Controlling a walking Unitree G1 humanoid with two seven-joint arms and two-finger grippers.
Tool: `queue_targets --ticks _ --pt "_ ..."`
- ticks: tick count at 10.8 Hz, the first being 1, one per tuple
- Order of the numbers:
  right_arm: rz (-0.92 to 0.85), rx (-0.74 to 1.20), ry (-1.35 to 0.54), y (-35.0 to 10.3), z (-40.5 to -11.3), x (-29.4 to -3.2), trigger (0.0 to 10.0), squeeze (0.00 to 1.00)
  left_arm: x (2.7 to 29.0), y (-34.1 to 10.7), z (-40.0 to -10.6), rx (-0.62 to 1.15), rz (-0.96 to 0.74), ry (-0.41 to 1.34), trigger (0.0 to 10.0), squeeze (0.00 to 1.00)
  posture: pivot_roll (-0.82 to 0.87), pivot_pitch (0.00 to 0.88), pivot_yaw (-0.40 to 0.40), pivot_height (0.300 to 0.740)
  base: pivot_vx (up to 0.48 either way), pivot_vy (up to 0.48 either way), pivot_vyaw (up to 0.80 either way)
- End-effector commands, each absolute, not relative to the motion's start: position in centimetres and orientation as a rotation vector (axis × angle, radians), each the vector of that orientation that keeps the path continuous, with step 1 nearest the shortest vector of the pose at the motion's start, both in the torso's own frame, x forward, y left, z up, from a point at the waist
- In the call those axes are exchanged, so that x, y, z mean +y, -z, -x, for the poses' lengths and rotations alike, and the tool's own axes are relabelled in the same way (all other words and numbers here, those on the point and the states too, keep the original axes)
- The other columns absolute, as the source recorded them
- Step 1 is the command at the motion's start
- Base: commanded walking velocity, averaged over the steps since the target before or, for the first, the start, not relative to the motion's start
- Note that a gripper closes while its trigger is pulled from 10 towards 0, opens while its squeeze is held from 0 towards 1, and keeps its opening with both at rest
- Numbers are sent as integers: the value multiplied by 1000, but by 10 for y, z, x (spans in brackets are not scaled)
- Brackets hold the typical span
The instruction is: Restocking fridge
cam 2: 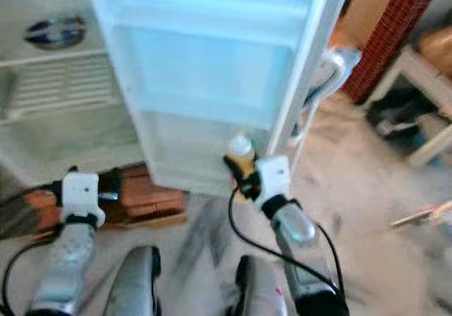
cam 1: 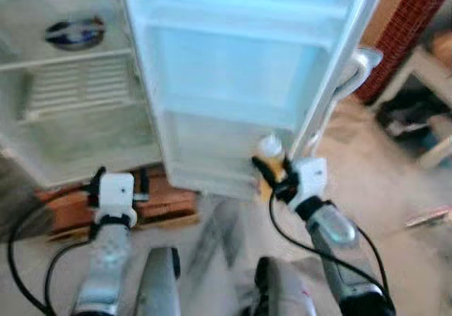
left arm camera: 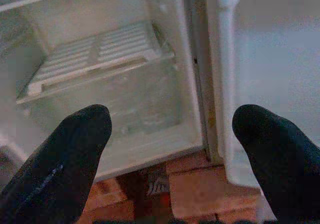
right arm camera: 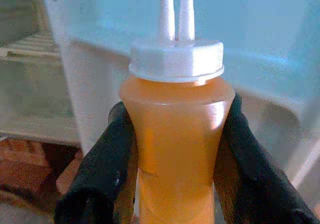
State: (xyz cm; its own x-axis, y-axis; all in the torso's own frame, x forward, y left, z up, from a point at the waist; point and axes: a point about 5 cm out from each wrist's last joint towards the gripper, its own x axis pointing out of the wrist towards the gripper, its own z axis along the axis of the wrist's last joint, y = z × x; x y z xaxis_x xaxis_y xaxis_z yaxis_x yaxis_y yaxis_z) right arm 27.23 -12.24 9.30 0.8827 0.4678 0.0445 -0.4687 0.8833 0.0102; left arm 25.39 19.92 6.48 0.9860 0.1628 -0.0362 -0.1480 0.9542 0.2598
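The right pincer [right arm camera: 172, 149] is pinching the orange bottle [right arm camera: 176, 134] just by the open fridge door [cam 1: 233, 75], the left pincer [left arm camera: 170, 154] is spread, and the bottle could bump the door and tip.

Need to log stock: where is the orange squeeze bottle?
The orange squeeze bottle is clamped in the right claw, on the robot's right, at the open fridge door's lowest shelf.
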Motion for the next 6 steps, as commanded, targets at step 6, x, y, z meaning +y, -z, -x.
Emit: queue_targets --ticks 6 --pt "-23 -79 -560 -99 -271 -110 10000 0 204 -62 -254 74 -253 -181 10000 0 128 67 -56 594 81 0 228"
